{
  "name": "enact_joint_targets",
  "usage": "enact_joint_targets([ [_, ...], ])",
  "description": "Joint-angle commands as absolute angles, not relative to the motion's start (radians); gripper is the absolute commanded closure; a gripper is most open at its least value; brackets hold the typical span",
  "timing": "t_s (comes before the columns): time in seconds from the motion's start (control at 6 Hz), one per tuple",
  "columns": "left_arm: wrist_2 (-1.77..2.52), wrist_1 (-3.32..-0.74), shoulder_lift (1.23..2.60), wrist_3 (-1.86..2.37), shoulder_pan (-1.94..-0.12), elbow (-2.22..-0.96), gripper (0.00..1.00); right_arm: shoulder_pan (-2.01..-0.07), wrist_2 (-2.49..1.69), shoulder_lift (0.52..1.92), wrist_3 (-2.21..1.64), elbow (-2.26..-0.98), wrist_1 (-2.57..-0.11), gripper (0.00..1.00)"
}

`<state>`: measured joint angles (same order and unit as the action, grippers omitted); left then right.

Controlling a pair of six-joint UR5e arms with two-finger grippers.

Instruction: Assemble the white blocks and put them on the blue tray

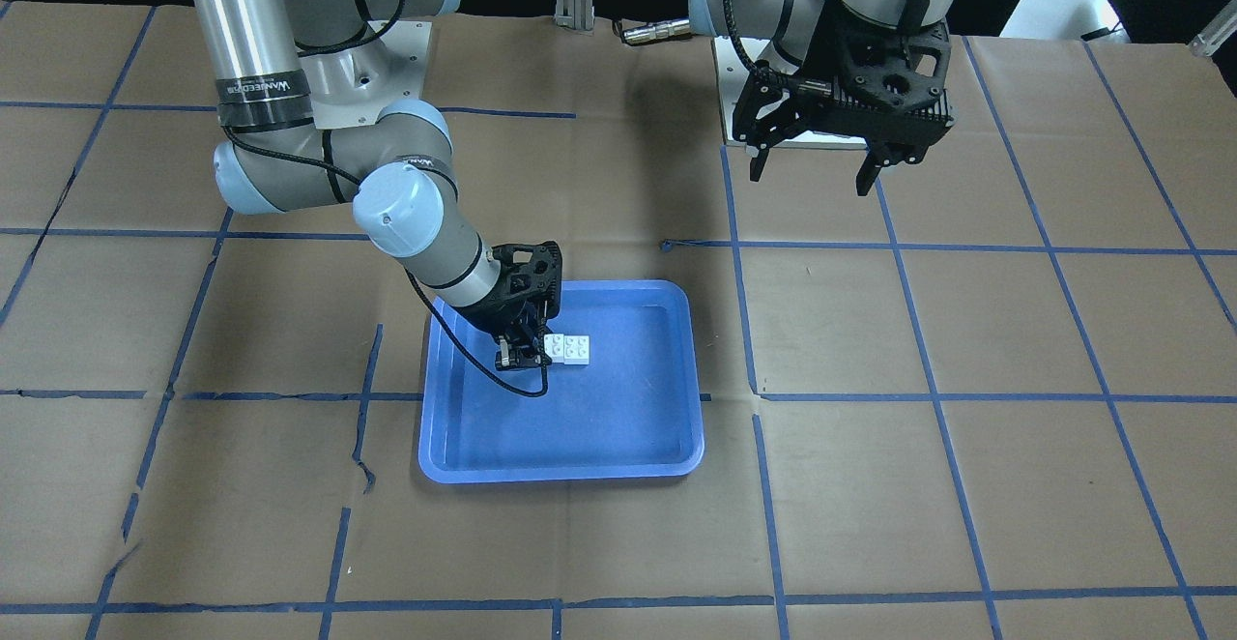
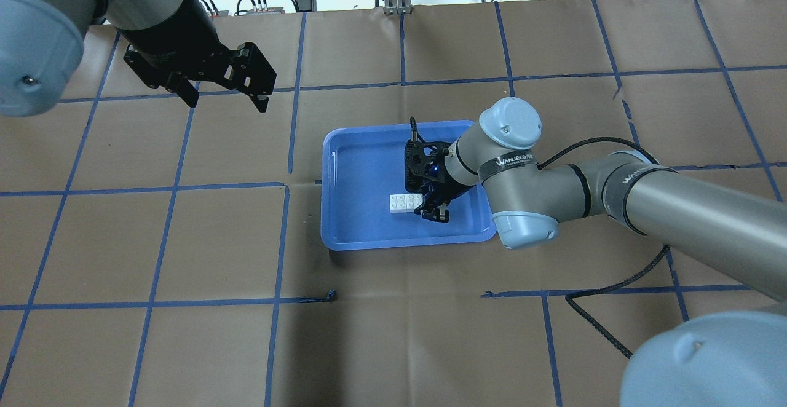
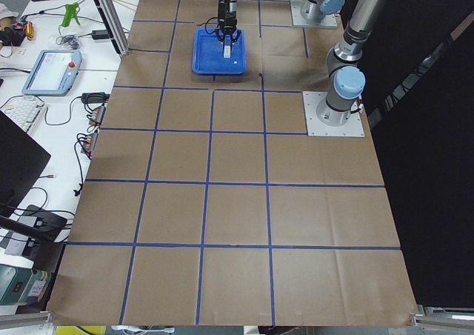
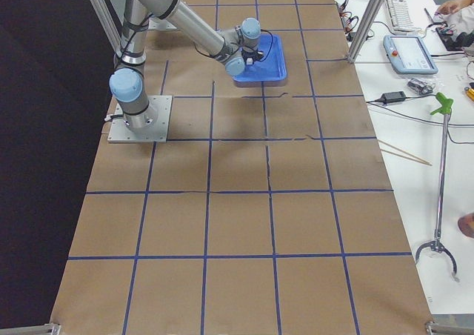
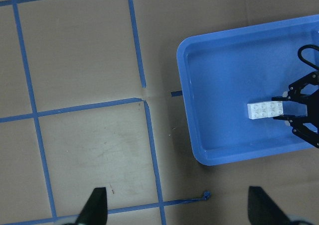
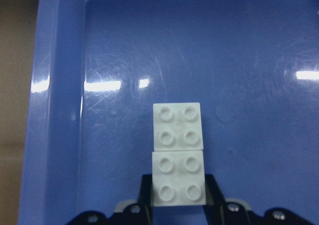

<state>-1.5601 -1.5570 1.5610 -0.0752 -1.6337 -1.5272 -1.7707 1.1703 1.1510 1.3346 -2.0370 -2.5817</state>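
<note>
inside blue tray (image 1: 599,427): 2 white blocks (image 1: 568,348), touching.

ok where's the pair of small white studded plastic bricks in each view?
Front-facing: white bricks, upper middle of shallow blue plastic tray.
Overhead: bricks, tray's lower centre.
Exterior left: bricks a speck, top centre.
Exterior right: not discernible.
Left wrist: bricks, right side.
Right wrist: bricks, lower centre.
Shared landmark: that tray.

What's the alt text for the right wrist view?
Two white blocks, studs up, lie touching end to end inside the scuffed blue tray. The right gripper grips the nearer block by its two sides.
</note>
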Motion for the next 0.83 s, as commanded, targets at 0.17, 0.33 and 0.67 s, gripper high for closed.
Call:
enact_joint_targets([
  [0.17, -1.56, -1.557, 1.56, -0.075, -1.634, -1.528, 0.01, -1.773, 1.17, 1.149, 1.335, -2.048, -2.583, 0.67],
  [0.33, -1.56, -1.559, 1.56, -0.075, -1.634, -1.528, 0.01, -1.773, 1.17, 1.149, 1.335, -2.048, -2.585, 0.67],
  [0.67, -1.56, -1.559, 1.56, -0.075, -1.634, -1.526, 0.01, -1.773, 1.167, 1.149, 1.336, -2.046, -2.589, 0.67],
])
